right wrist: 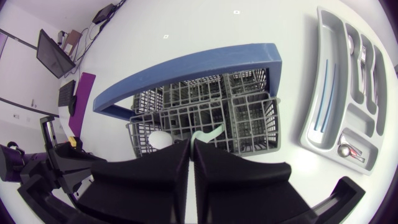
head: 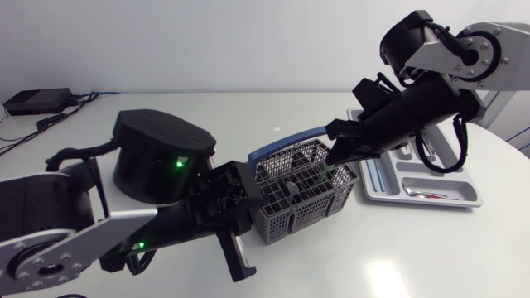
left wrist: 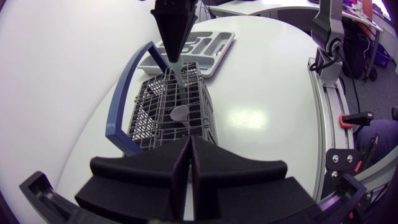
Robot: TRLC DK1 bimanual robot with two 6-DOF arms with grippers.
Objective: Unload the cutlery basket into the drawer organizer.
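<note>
A grey wire cutlery basket (head: 298, 194) with a blue handle (head: 281, 147) stands mid-table. My right gripper (head: 334, 161) dips into its far end, shut on the pale green handle (right wrist: 210, 133) of a utensil standing in the basket. The left wrist view shows that gripper (left wrist: 176, 56) over the same green handle (left wrist: 178, 70). A grey spoon (left wrist: 180, 114) stands in a nearer cell. My left gripper (left wrist: 189, 143) is shut, its tips at the basket's near end wall. The silver drawer organizer (head: 464, 178) lies to the right of the basket and holds some cutlery.
The left arm's round black joint housing is held above the table, left of the basket. A small black box (head: 37, 101) with cables sits at the table's far left corner. The organizer holds pale blue sticks (head: 377, 175) and a spoon (head: 431, 194).
</note>
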